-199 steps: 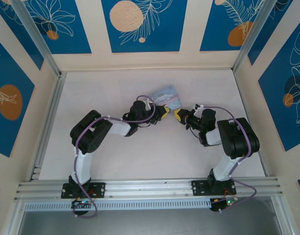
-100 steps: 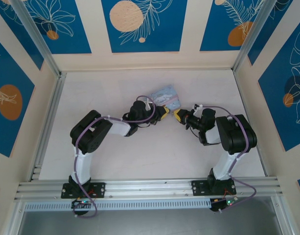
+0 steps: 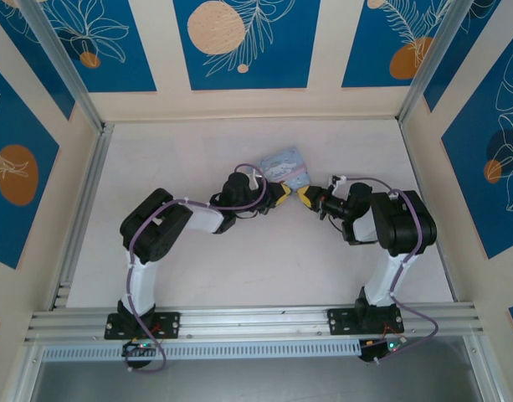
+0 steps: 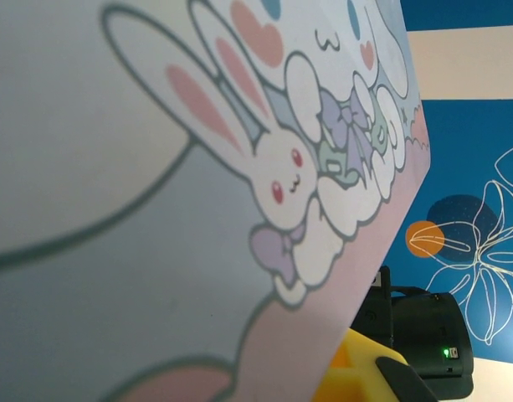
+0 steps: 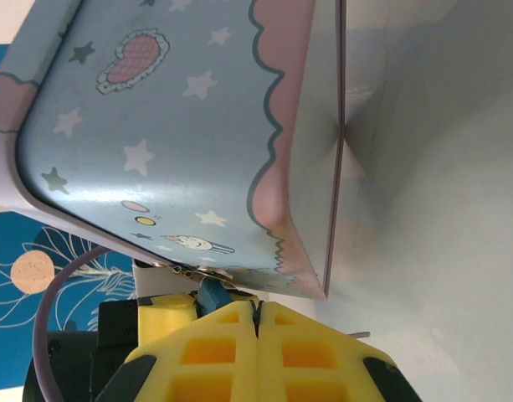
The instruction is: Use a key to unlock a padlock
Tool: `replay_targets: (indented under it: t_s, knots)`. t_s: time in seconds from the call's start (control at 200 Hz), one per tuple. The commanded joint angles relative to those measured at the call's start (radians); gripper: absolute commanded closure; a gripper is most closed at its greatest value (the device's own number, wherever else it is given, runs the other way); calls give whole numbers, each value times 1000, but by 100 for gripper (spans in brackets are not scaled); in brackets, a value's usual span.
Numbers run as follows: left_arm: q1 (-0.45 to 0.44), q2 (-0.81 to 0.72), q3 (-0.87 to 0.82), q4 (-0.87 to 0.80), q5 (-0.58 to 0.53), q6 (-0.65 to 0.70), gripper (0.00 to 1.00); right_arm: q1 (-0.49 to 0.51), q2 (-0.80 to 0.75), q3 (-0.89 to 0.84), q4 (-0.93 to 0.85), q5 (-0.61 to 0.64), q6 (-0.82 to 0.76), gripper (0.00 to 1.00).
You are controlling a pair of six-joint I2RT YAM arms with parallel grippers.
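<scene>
Currently left claw (image 3: 281, 192), right claw (image 5: 258, 325) both pinched shut, contents unclear, crowding padlock (image 5: 211, 295) at tin (image 3: 283, 163) edge; misaligned push could shove tin.

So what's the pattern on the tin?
The tin is pale blue with white cartoon rabbits; clearest from the left wrist.

Left hand (image 3: 283, 193), right hand (image 3: 304, 197), tin (image 3: 283, 163) behind (centre)

Robot lab test cell; pale tabletop (image 3: 239, 268), aluminium profile rail (image 3: 256, 322) along the near edge, left arm (image 3: 156, 234) and right arm (image 3: 398, 230) bolted to it; cream walls with blue leaf-printed panels (image 3: 239, 42), metal corner posts (image 3: 64, 63)
</scene>
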Motion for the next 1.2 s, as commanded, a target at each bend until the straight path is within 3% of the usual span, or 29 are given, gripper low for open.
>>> replay_targets:
  t_s: [0.0,0.495,0.645,0.855,1.195]
  knots:
    - [-28,-39,45,114,87,-6,100,2,35,25,-18,-50,-41,100]
    - [-30,-26,57,108,92,-4,100,78,48,44,28,-22,41,100]
    - [-33,-22,60,109,96,-6,100,82,82,71,116,-46,109,100]
    - [-32,-27,62,116,105,-10,100,37,53,102,-23,-88,1,100]
    - [-33,-21,66,118,108,-7,100,89,91,129,32,-112,38,100]
